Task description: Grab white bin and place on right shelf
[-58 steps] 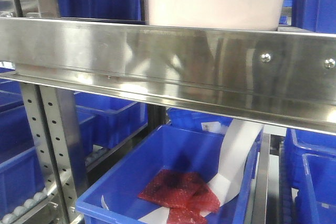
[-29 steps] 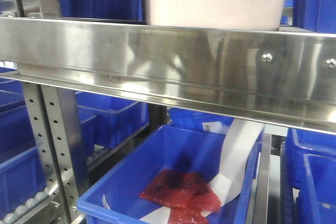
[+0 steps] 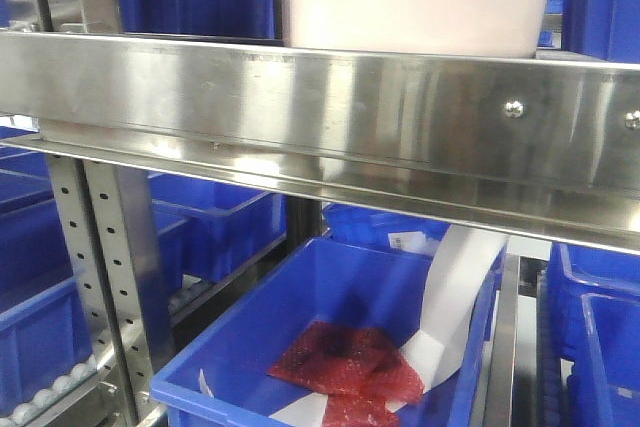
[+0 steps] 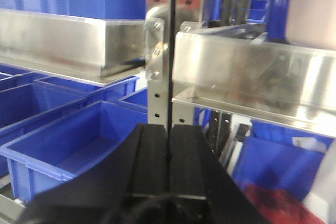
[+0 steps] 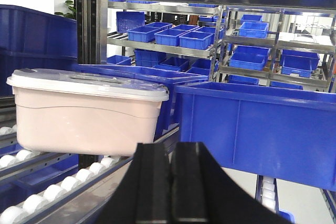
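Observation:
The white bin [image 3: 415, 2], a pale pinkish tub, stands on the steel shelf level right behind the mirror-like front rail [image 3: 300, 107]. The right wrist view shows the white bin [image 5: 86, 114] with its white lid resting on white rollers [image 5: 31, 203], up and left of my right gripper [image 5: 172, 144]. That gripper is shut and holds nothing. My left gripper [image 4: 169, 127] is also shut and empty. It sits below and in front of the rail [image 4: 252, 72]. The bin's corner [image 4: 312, 9] shows at the upper right of that view.
Below the rail a blue crate [image 3: 250, 347] holds red bags [image 3: 345, 362] and a white paper strip [image 3: 455, 287]. A perforated upright [image 3: 105, 267] stands at the left. A large blue crate [image 5: 257, 129] sits beside the bin. More blue crates fill the neighbouring racks.
Everything in the front view has drifted a few pixels to the right. The bin stays in place on the shelf.

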`<state>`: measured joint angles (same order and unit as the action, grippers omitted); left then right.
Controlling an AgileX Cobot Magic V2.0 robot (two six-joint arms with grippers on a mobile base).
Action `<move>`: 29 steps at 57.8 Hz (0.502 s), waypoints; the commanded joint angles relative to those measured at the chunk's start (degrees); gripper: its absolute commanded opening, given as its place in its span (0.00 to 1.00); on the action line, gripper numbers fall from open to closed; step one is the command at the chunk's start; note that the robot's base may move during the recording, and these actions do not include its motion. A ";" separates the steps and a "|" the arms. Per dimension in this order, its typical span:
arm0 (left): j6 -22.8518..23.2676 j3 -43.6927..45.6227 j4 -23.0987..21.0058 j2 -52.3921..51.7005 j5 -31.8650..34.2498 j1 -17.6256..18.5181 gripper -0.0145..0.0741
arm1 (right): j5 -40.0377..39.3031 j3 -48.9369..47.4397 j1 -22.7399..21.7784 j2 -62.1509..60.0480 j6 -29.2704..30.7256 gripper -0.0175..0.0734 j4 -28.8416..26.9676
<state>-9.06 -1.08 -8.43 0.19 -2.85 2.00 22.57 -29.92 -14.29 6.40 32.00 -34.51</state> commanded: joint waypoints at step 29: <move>0.29 -0.92 -0.59 0.42 8.61 -0.06 0.03 | -4.17 -1.54 -0.32 0.77 -0.03 0.27 -1.11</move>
<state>-8.95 -1.61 -8.53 0.10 0.31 2.00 22.57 -29.92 -14.29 6.40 32.00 -34.51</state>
